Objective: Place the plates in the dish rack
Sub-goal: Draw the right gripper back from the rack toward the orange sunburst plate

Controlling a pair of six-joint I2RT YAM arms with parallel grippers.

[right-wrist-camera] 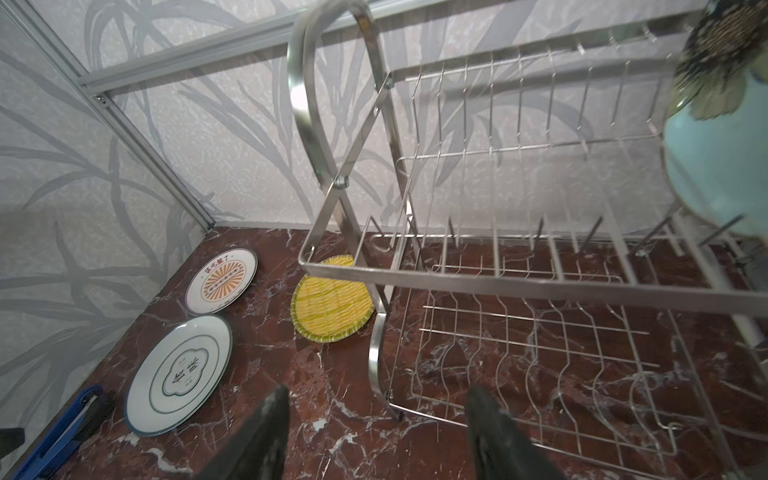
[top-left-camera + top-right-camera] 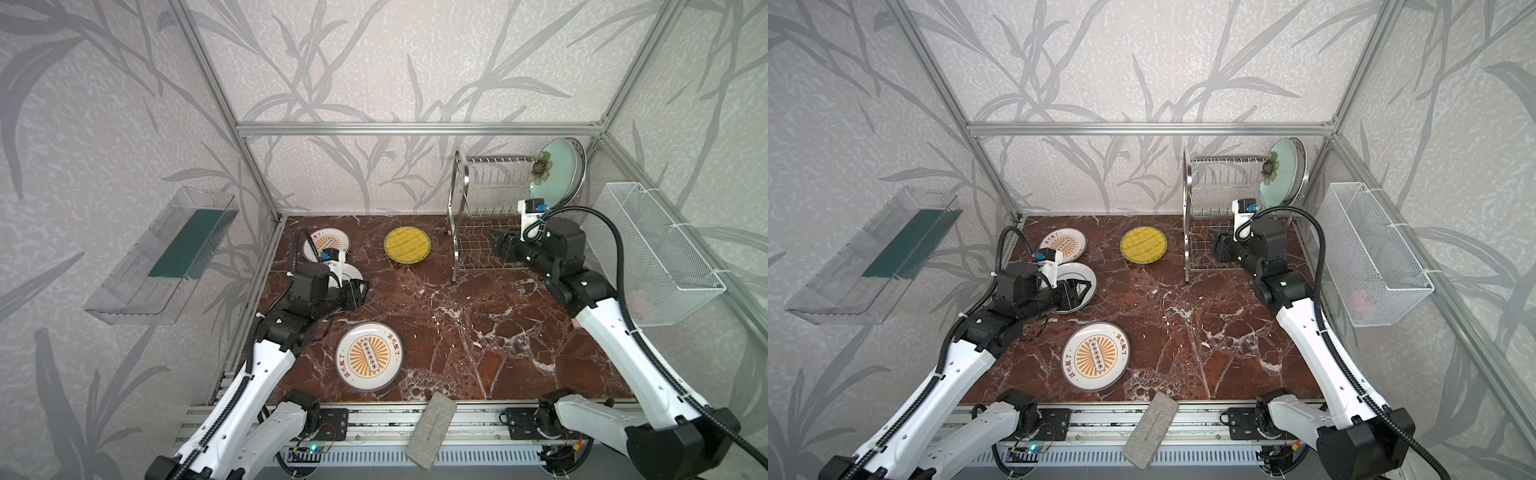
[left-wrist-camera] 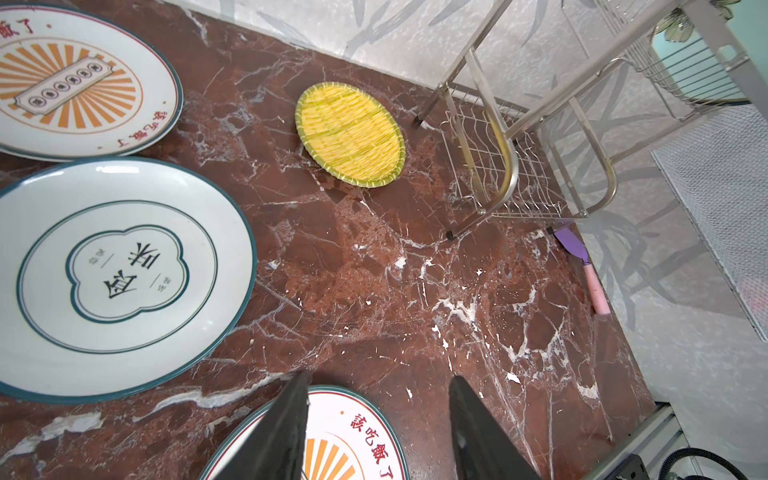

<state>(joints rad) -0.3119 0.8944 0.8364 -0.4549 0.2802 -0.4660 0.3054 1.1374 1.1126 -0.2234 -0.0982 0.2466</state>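
- My left gripper (image 3: pixel 379 386) and right gripper (image 1: pixel 378 392) both gape, empty.
- 4 plates (image 2: pixel 369 356) lie on the desk (image 2: pixel 478 332); rack (image 1: pixel 478 281) at its back-right corner.
- Next, likely: pinch a rim.

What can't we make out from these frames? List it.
- Second plate behind the mint plate in the dish rack: both top views show only a rim sliver; pattern hidden.
- Teal-rimmed plate: top views, largely covered by the left arm.
- Pink item in the mesh basket: top views, blurred behind mesh.
- Near sunburst plate: left wrist view, cut by the frame edge and the left gripper.
- Blue object: right wrist view, cropped at the edge.
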